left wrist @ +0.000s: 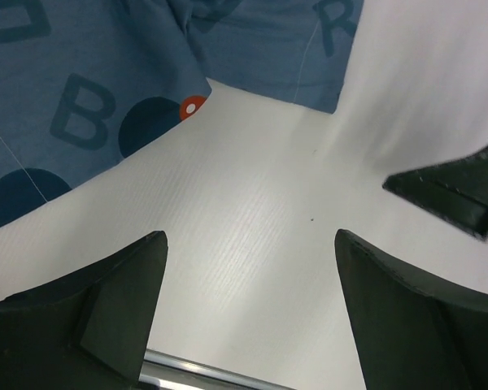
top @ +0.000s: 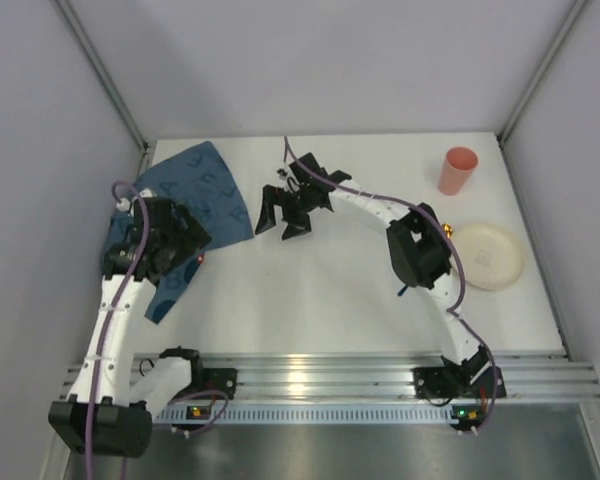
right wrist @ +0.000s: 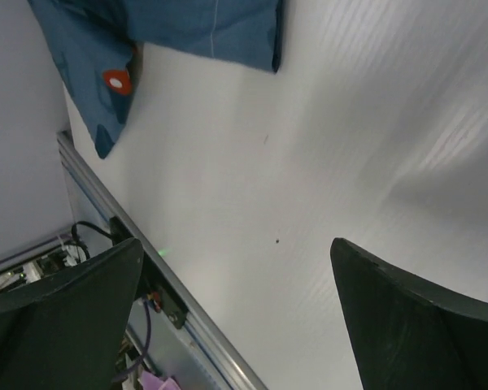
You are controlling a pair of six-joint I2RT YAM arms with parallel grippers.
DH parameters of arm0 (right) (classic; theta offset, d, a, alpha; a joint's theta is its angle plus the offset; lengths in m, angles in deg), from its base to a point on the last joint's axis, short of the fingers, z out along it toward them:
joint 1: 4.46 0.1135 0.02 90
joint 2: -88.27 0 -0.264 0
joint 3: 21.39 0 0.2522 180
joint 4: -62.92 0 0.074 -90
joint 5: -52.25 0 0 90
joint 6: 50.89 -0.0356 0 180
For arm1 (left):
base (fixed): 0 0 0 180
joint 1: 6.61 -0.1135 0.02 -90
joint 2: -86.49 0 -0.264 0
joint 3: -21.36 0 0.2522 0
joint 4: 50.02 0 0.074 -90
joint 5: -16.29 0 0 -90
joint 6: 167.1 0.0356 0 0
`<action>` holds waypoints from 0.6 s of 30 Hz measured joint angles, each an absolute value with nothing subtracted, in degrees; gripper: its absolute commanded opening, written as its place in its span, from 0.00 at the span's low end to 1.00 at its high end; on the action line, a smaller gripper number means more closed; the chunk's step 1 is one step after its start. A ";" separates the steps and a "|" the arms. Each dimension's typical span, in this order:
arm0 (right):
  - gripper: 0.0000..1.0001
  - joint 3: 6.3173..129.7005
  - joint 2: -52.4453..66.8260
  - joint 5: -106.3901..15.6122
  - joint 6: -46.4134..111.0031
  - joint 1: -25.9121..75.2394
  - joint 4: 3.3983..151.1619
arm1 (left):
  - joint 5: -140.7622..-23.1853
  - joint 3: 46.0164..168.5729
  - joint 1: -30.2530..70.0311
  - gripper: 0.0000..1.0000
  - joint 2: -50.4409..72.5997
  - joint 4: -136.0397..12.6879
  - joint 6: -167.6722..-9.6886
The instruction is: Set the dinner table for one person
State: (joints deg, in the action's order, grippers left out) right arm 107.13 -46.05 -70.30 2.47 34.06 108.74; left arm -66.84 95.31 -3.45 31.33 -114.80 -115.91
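- The left gripper hovers at the edge of the rumpled blue placemat, jaws wide and holding nothing. Pinching a single fold could drag the cloth crooked.
- The dinner table lies white and bare through its middle.
- The right gripper hangs near the placemat's corner, spread wide and empty.
- On the far right stand a pink cup and a plate. A careless elbow swing could topple the cup.

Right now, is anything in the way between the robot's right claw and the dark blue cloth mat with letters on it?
No, nothing visible. Only bare flat white tabletop lies between the open right gripper and the nearest edge of the dark blue lettered cloth placemat.
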 measured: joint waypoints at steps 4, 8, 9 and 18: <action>1.00 96.34 -38.29 -69.80 3.36 35.09 108.85 | -66.38 94.61 -1.90 0.98 19.70 -111.15 -114.55; 1.00 87.40 -26.18 -66.35 7.03 32.09 112.37 | -65.20 99.44 1.73 0.98 1.76 -107.66 -112.94; 1.00 84.69 -22.01 -65.23 8.08 30.76 112.41 | -64.98 102.13 2.84 0.98 -3.14 -107.37 -112.48; 1.00 68.29 19.89 -56.03 12.56 15.96 121.37 | -62.53 126.13 6.49 0.92 -33.48 -105.84 -109.68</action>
State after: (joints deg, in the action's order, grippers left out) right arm 68.29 19.89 -56.03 12.56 15.96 121.37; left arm -62.53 126.13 6.49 -33.48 -105.84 -109.68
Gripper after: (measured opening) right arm 0.996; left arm 0.956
